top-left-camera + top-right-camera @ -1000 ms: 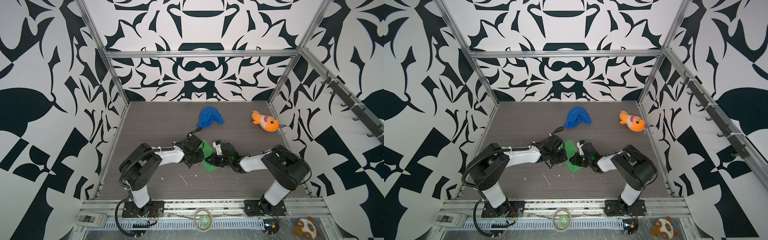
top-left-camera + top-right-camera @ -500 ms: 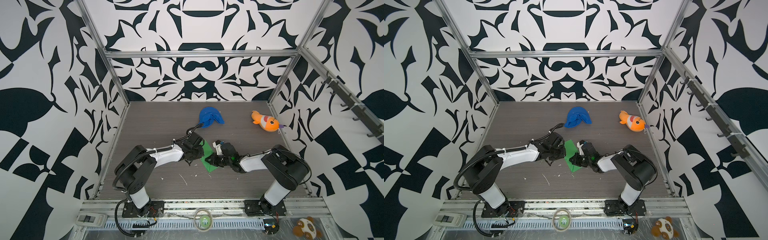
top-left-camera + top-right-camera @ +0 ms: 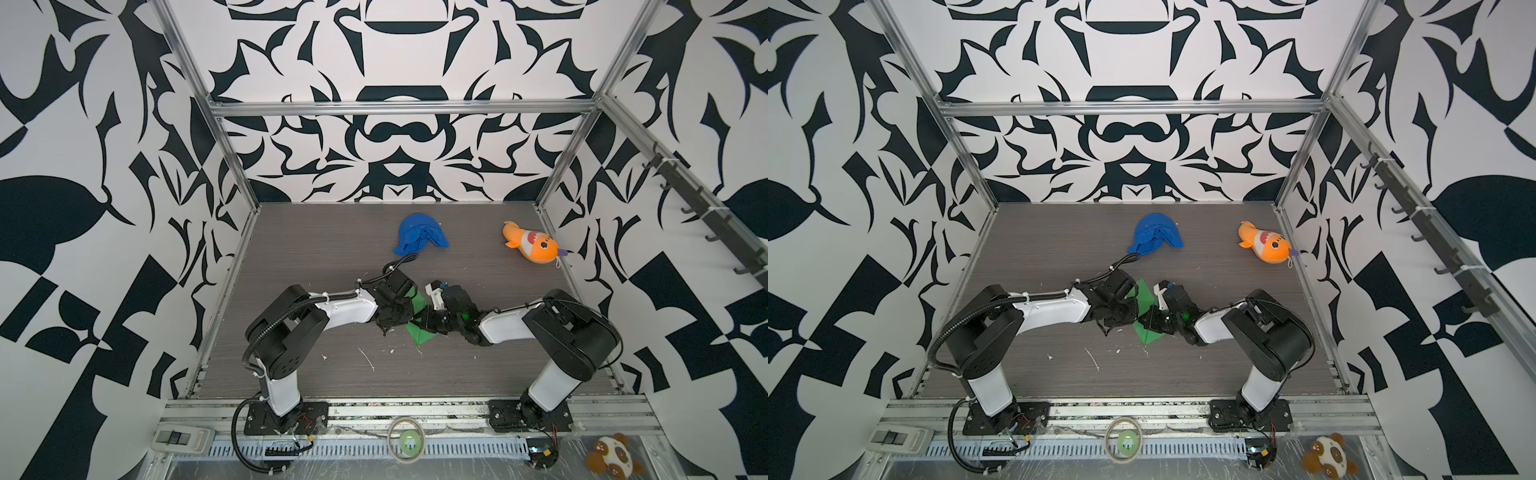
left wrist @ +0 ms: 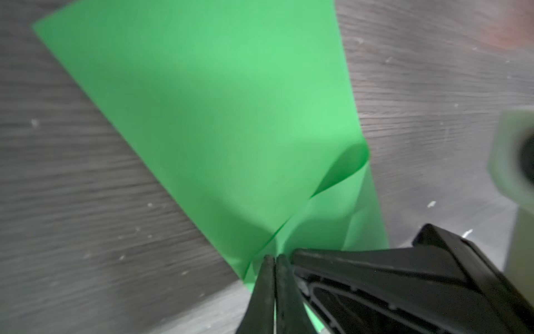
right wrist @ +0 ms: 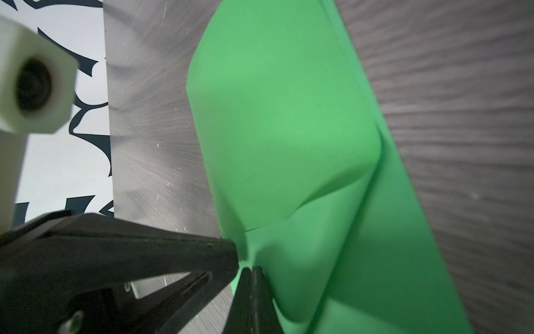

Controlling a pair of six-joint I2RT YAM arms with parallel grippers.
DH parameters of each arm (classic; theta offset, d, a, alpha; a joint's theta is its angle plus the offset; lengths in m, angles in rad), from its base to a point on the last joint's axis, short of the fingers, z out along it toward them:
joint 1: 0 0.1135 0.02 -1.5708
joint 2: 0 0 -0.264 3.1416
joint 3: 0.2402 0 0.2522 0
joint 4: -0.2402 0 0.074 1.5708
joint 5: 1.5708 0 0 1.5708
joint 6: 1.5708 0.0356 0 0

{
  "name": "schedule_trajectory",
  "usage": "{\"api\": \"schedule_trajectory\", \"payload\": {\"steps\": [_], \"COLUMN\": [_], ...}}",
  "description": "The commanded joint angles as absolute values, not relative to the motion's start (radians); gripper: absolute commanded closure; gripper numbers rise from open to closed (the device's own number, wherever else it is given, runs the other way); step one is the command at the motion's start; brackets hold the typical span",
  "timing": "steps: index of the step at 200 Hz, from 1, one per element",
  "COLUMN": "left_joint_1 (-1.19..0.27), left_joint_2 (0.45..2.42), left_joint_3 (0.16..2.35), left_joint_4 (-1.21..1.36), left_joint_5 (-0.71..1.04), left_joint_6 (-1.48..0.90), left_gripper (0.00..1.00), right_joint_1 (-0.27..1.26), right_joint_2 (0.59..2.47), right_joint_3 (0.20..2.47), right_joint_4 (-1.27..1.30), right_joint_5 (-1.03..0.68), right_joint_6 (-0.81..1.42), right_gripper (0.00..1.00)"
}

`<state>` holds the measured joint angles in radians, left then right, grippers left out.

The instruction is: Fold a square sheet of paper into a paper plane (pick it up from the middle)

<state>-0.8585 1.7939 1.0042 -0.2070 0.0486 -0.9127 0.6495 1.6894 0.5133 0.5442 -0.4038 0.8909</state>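
paper: the square sheet of paper [image 3: 419,333], partly folded, lies mid-table [image 3: 311,257] between the two arms, one flap raised off the wood in the left wrist view [image 4: 231,115].
left claw: the left gripper [image 4: 274,260] has its tips pressed together where a crease meets the sheet's edge, seemingly pinching it.
right claw: the right gripper [image 5: 250,270] is clamped on a puckered bit of the sheet, just beside the left one.
risk, tear: both pinches sit close together; pulling apart could rip the thin paper.
risk, crease: the flap bulges, so pressing now could set a crooked fold.
risk, slip: a shallow edge pinch may let go.
containers: none in view; the blue cloth [image 3: 419,239] and the orange plush fish [image 3: 532,247] lie loose.
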Motion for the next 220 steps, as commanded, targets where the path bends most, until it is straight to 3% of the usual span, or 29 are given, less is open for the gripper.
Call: {"api": "schedule_trajectory", "payload": {"steps": [1,61,124,220], "left_joint_1": [-0.857,-0.856,-0.864,-0.866], "left_joint_2": [1.818,1.769,1.726,1.833], "left_joint_3": [1.033,1.059,1.037,1.039], "left_joint_4": [-0.276,-0.430,-0.244,-0.265], "left_joint_5": [0.015,-0.170,-0.006,0.023], "left_joint_6": [-0.908,-0.888,-0.884,-0.897], "left_gripper": [0.93,0.92,0.91,0.95], "right_joint_1": [0.646,0.646,0.646,0.646], "right_joint_2": [1.729,1.733,1.738,1.729], "right_joint_3": [0.500,0.495,0.495,0.495], "right_joint_4": [0.393,0.394,0.396,0.398], "right_joint_5": [-0.342,-0.339,-0.341,-0.348], "right_joint_6": [0.872,0.873,0.874,0.877], "right_gripper": [0.95,0.95,0.95,0.96]}}
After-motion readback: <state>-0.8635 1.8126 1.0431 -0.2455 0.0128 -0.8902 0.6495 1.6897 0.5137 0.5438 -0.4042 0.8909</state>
